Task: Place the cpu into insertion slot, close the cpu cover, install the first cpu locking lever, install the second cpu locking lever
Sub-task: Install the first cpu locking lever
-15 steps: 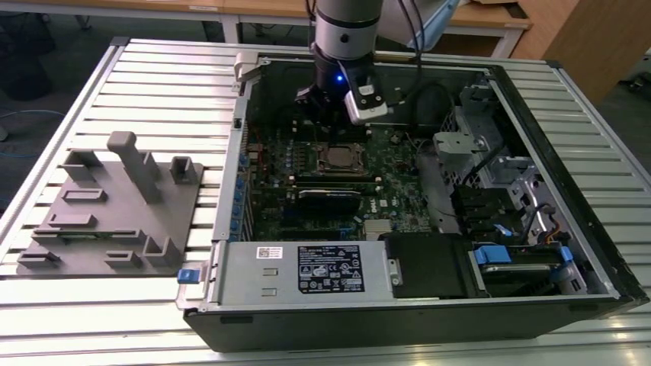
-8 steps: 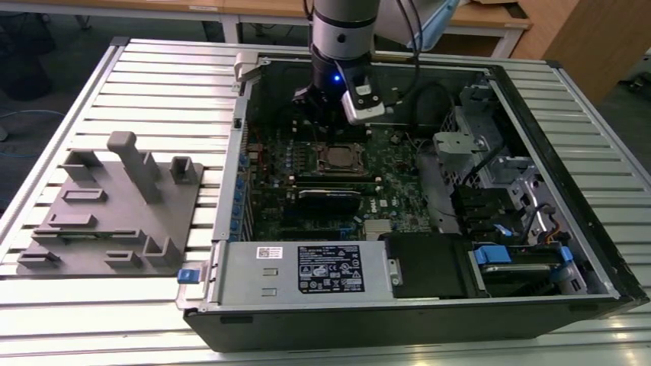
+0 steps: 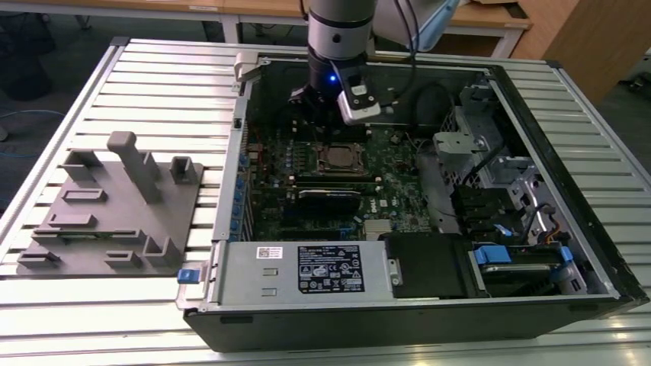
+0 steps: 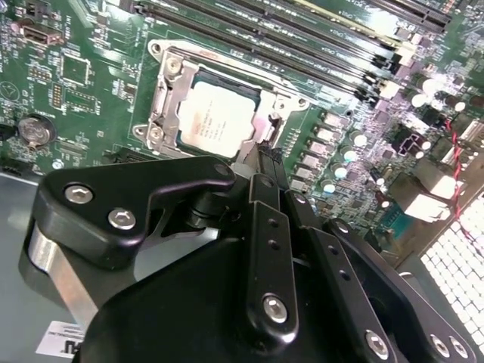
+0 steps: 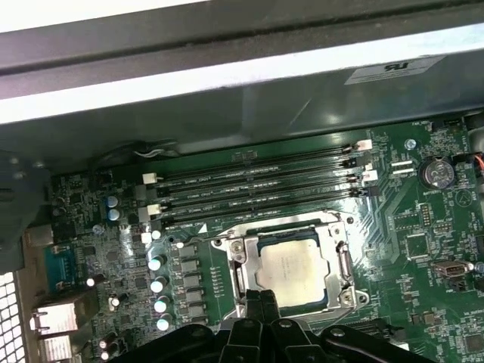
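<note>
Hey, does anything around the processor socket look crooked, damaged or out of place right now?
Nothing stands out. In the first wrist view the cpu lies flat and square in the insertion slot, with the cpu cover down around its edges. The gripper sits at the cover's edge. Everything there looks straight and intact.

cpu (image 5: 293, 270) flat in insertion slot (image 5: 262, 243), cpu cover (image 5: 345, 265) down

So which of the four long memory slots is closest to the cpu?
The end slot that runs right alongside the cpu cover framing the cpu in the first wrist view; the other three lie beyond it, toward the case wall.
</note>
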Robot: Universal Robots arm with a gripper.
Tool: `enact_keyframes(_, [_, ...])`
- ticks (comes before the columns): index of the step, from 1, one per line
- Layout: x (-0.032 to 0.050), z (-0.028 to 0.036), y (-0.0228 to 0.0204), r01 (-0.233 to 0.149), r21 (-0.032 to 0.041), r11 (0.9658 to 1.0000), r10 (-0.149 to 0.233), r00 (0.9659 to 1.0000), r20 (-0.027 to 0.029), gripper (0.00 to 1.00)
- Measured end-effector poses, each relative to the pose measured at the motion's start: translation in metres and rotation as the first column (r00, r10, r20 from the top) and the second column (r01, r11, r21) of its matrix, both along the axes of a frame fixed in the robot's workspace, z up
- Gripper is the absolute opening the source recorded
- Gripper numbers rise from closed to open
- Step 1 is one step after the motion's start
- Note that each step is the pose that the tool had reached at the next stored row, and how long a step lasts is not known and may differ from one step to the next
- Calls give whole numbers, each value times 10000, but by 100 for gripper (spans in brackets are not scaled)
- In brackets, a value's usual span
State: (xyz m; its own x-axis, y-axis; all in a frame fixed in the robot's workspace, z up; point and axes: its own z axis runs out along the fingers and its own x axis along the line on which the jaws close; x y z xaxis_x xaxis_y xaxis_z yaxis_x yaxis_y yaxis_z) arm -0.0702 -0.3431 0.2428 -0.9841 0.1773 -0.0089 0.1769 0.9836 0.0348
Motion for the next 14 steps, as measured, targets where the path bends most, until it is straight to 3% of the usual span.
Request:
enact_keyframes(8, [-48,3,-1,0,-4,10000,0,10000,-3,11])
enact_keyframes(14, [-48,94,0,1,-2,10000,-1,10000,0,11])
